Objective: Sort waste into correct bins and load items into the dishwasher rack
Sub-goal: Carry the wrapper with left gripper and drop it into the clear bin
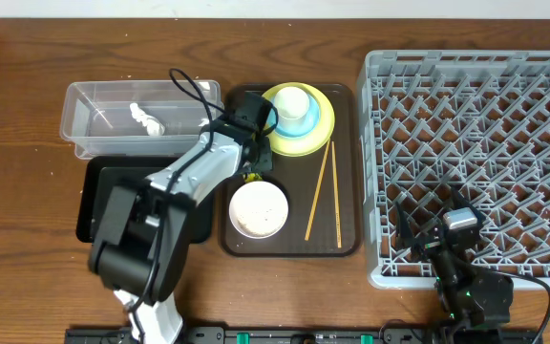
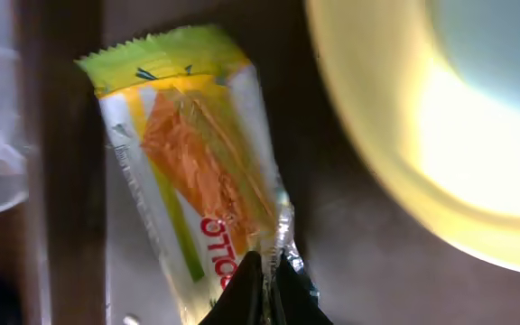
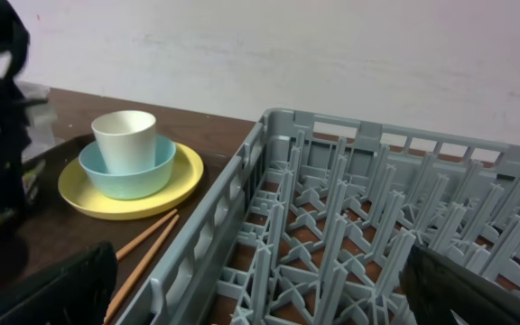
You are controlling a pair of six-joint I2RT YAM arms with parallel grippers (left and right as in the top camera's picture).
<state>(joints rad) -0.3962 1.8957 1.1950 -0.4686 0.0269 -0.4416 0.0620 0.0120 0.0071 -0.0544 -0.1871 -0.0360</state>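
My left gripper is shut on the side edge of the green-yellow-orange snack wrapper, which lies on the brown serving tray beside the yellow plate. From overhead the gripper sits between the plate and the white bowl. The plate carries a light blue bowl with a white cup inside it. Two chopsticks lie on the tray's right side. My right gripper is open over the front left corner of the grey dishwasher rack, holding nothing.
A clear tub at the back left holds a crumpled white paper scrap. In front of it lies the shallow black tray, partly under my left arm. The brown serving tray stands between the bins and the rack.
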